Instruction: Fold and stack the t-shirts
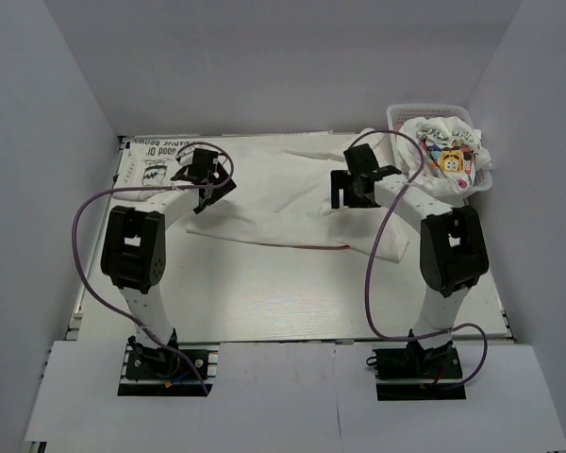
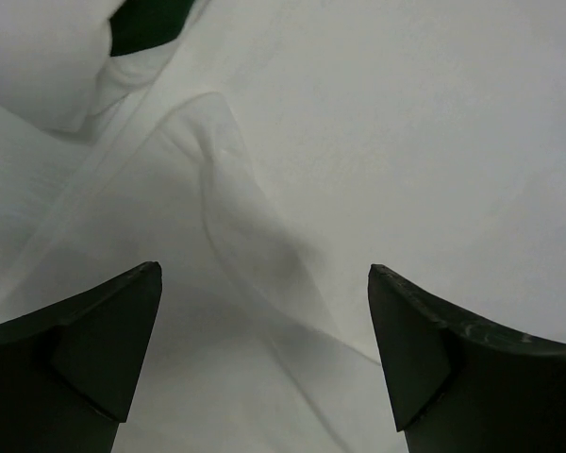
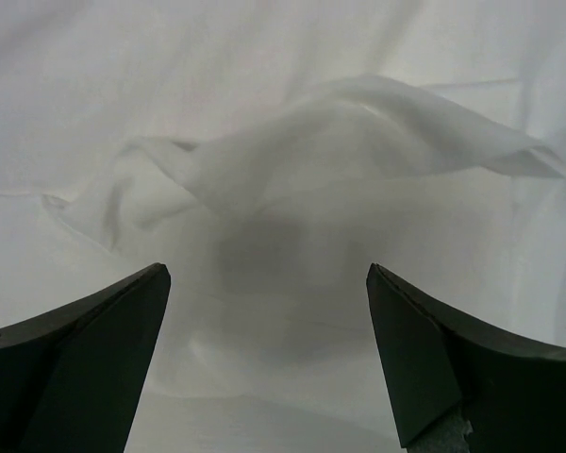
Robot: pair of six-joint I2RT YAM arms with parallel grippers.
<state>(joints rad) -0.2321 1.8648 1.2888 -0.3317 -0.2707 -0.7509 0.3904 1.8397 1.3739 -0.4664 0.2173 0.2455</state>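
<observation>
My left tool [image 2: 264, 274] and right tool [image 3: 267, 272] both wide open, holding nothing | white t-shirt [image 3: 340, 142] lies wrinkled just under them on tabletop [image 1: 264, 293] | risk: I pinch only the bump, fold goes crooked.

Top view looks down from behind; wrist views (very close) face the t-shirts [image 1: 283, 203].
</observation>
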